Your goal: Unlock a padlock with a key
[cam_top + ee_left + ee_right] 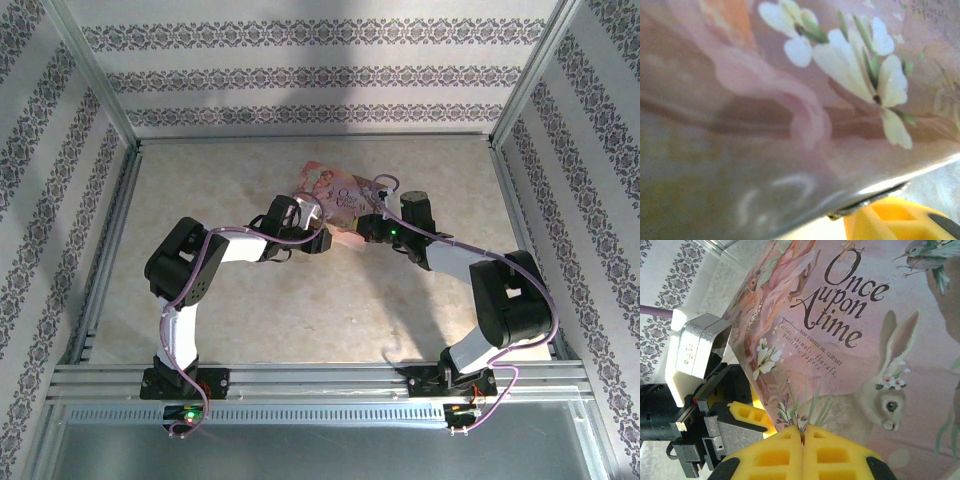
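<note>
The beige surface (250, 300) carries a pink picture tin (865, 340), just ahead of the right claw (803, 432); the left claw (325, 241) sits at the tin's edge, and it is about half open; the right claw's fingers are pressed together, pinching the thin silvery key (793, 405), whose tip pokes forward over the tin.

The pink tin (790, 100) is blurred in the left wrist view, where one finger (890, 222) of the left gripper (320, 240) is cut off at 5 o'clock. The key (793, 400) is half hidden by the right gripper (801, 432).
</note>
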### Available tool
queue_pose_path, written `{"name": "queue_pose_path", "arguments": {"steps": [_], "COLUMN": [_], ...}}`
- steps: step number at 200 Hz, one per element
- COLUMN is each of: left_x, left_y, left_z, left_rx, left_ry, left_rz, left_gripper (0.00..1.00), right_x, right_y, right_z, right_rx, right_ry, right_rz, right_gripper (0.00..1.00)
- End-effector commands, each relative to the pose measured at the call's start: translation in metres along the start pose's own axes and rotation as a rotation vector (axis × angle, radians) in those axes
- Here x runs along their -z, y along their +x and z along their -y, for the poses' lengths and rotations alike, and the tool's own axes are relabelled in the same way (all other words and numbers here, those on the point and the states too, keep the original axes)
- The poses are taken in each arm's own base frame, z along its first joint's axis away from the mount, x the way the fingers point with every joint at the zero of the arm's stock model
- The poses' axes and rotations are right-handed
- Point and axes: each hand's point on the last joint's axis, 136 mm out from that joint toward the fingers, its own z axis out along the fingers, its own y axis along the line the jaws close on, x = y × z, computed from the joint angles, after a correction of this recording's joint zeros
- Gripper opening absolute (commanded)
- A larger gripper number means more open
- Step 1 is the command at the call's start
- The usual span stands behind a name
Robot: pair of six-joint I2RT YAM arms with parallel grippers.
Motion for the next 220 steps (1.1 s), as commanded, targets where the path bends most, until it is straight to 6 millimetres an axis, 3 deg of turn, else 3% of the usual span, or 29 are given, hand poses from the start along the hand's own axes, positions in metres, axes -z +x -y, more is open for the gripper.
{"name": "queue_pose_path", "arguments": {"steps": [1,109,220], "left_x": [-0.004,-0.007,-0.007], "left_y": [-0.016,-0.023,-0.03], "left_z": [0.016,0.026,0.021], "left_rx": [-0.015,0.033,0.137], "left_ry": [0.049,0.062,0.046], "left_rz": [0.042,0.064,0.114], "left_gripper": [0.48,0.42,0.37], "right_x": [-0.006,-0.007,-0.009], "right_y": [0.029,0.028,0.028], "right_z": [0.011,0.011,0.01], "right_rx": [-0.054,-0.055,-0.06], "right_ry": [0.031,0.029,0.024], "right_rz": [-0.078,-0.074,-0.072], "right_gripper": [0.0,0.0,0.0]}}
